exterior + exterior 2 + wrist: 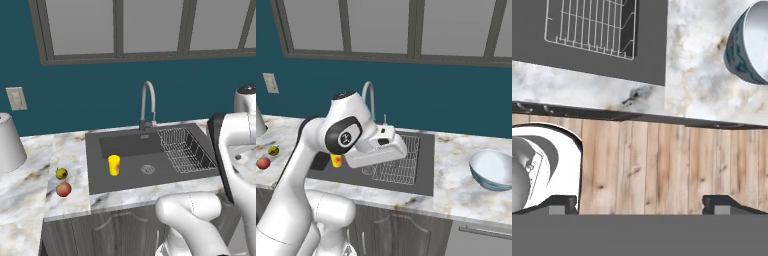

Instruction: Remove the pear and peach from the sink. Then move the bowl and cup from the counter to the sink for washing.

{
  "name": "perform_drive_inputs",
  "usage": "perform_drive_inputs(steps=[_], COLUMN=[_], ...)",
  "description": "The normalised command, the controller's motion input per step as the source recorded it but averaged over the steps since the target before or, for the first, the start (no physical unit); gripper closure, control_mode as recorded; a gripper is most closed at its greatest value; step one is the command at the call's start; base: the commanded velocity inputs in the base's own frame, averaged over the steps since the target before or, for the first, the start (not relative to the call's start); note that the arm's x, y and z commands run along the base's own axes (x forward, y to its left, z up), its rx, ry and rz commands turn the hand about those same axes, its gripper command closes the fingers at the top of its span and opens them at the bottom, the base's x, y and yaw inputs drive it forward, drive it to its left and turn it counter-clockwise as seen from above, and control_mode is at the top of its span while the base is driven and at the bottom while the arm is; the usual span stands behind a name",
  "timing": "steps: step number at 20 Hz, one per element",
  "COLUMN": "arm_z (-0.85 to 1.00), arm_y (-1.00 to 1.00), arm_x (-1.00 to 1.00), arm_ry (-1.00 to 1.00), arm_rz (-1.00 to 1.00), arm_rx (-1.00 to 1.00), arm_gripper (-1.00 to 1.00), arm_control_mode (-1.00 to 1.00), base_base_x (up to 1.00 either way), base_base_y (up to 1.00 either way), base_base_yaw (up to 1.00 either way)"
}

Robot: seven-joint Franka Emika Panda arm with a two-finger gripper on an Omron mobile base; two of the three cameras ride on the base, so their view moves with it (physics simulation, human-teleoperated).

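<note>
Wooden floorboards (662, 165) fill the lower half of the hand view, just past the pincer (640, 204), whose two dark fingertips (724, 203) stand wide apart at the bottom corners, holding nothing. Above the floor runs the counter (702, 85) edge. At upper left sits the sink (649, 50) with its wire rack (592, 22); at upper right, on the marble, rests the bowl (747, 45). In the left base view, the yellow cup (114, 165) stands upright inside the sink, centre frame. At left on the counter lie the pear (61, 173) and, just below it, the peach (63, 189), close together.
</note>
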Motion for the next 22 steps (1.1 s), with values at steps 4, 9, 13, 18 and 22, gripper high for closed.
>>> perform_drive_inputs(steps=[4, 9, 13, 18, 22], arm_z=[0.00, 0.00, 0.00, 0.00, 0.00], arm_y=[-0.29, -0.26, -0.28, -0.25, -0.25], arm_x=[0.08, 0.12, 0.16, 0.19, 0.19], arm_ry=[0.00, 0.00, 0.02, 0.04, 0.03], arm_rz=[0.00, 0.00, 0.00, 0.00, 0.00], arm_rx=[-0.04, -0.04, -0.04, -0.03, -0.05], arm_gripper=[-1.00, -1.00, -1.00, -1.00, -1.00], arm_control_mode=[-1.00, -1.00, -1.00, -1.00, -1.00], base_base_x=[0.00, 0.00, 0.00, 0.00, 0.00], base_base_y=[0.00, 0.00, 0.00, 0.00, 0.00], base_base_yaw=[0.00, 0.00, 0.00, 0.00, 0.00])
